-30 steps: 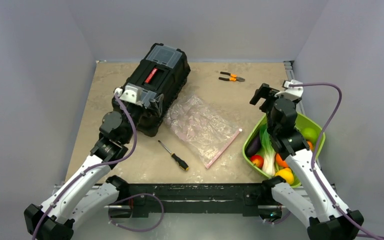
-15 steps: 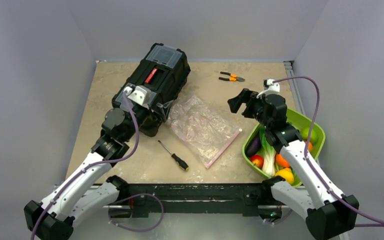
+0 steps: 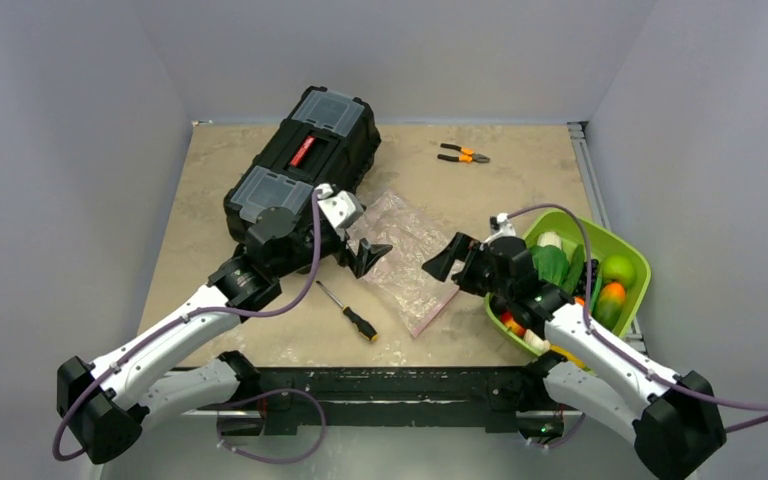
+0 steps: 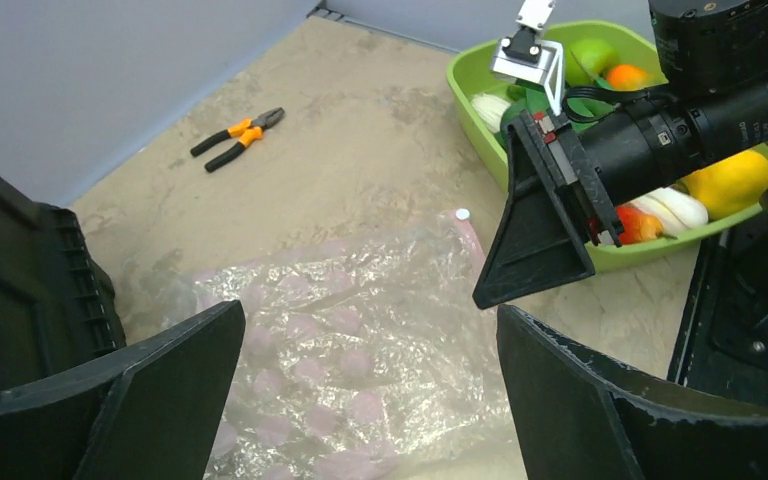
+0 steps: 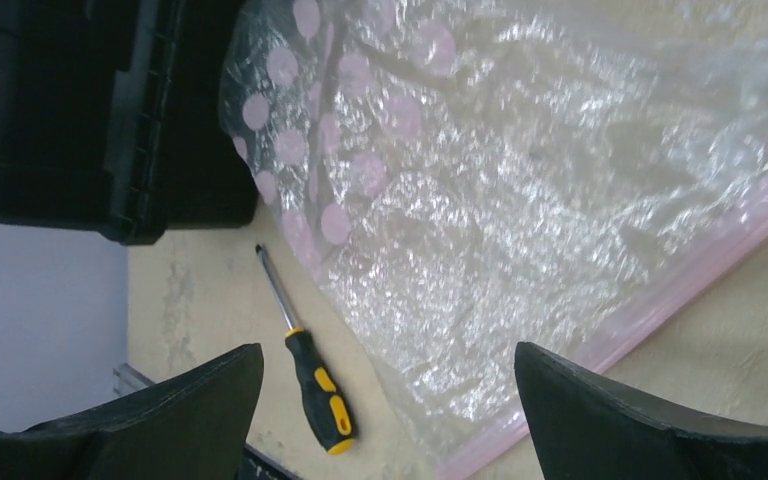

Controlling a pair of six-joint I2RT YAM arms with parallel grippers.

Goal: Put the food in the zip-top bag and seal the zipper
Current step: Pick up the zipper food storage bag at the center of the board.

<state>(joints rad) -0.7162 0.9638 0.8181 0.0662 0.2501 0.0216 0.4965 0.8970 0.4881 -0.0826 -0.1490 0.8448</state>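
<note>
Both arms have swung inward since a second ago. The left gripper point(image 3: 364, 252) and right gripper point(image 3: 444, 264), jaws wide and empty, now face each other over the zip-top bag point(image 3: 400, 262), which lies flat beneath and between them. Its zipper point(image 3: 432, 315) runs just under the right jaws. Opening it well likely means pinning one layer and pinching only the top lip. Food point(image 3: 610, 293) sits in the bowl point(image 3: 610, 233) behind the right jaws, at least five pieces, some hidden. Beyond are one toolbox point(image 3: 310, 150), one screwdriver point(image 3: 352, 314) and one pliers point(image 3: 463, 153).

2 white arms point(image 3: 160, 345), purple cables point(image 3: 314, 240), black hands point(image 3: 365, 258)
</note>
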